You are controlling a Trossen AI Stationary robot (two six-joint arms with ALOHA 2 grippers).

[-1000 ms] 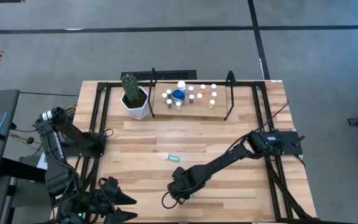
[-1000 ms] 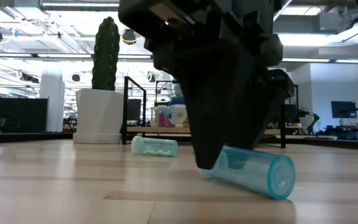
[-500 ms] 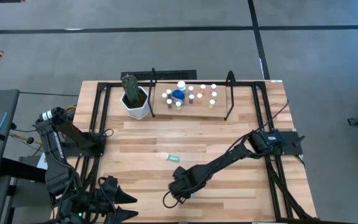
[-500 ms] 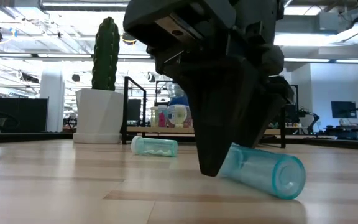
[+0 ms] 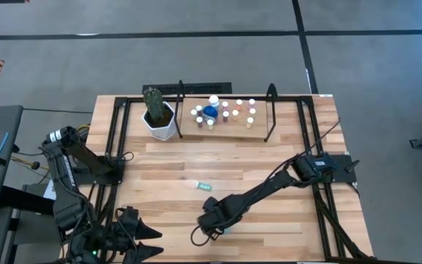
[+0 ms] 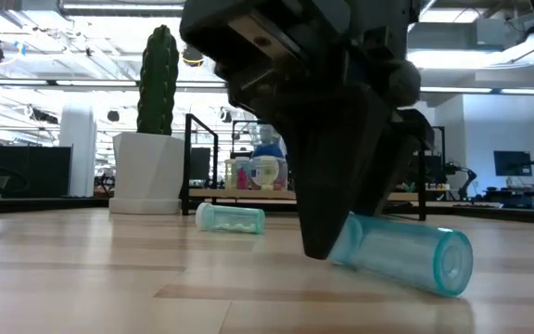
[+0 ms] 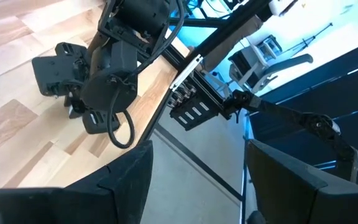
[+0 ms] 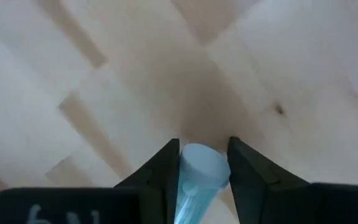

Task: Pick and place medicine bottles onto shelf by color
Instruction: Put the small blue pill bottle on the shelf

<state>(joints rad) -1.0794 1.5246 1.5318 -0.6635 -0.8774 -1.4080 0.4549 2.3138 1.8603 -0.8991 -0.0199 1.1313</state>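
Observation:
A teal bottle (image 6: 401,255) lies near the table's front edge with my right gripper (image 5: 215,224) shut on it. It also shows in the right wrist view (image 8: 199,177). A second teal bottle (image 5: 205,186) lies on its side mid-table. Several small bottles (image 5: 229,111) and a rounder blue one (image 5: 209,111) stand on the shelf (image 5: 226,133) at the back. My left gripper (image 7: 194,186) waits open off the table's near left corner. My right gripper has the teal bottle's capped end between its two fingers (image 8: 165,171), one on each side. The fingers come from above, slanting down. The bottle sticks out past them, tilted, and its free end (image 6: 452,269) is down on the tabletop.
A white pot with a green cactus (image 5: 157,116) stands left of the shelf. Black frame rails (image 5: 116,147) run along the table's left and right sides. Bare planks (image 5: 269,158) lie between the shelf and the second teal bottle.
The teal bottle at my right gripper has slid along the table: its free end has moved toward the table's right edge while the gripper stayed almost in place over it.

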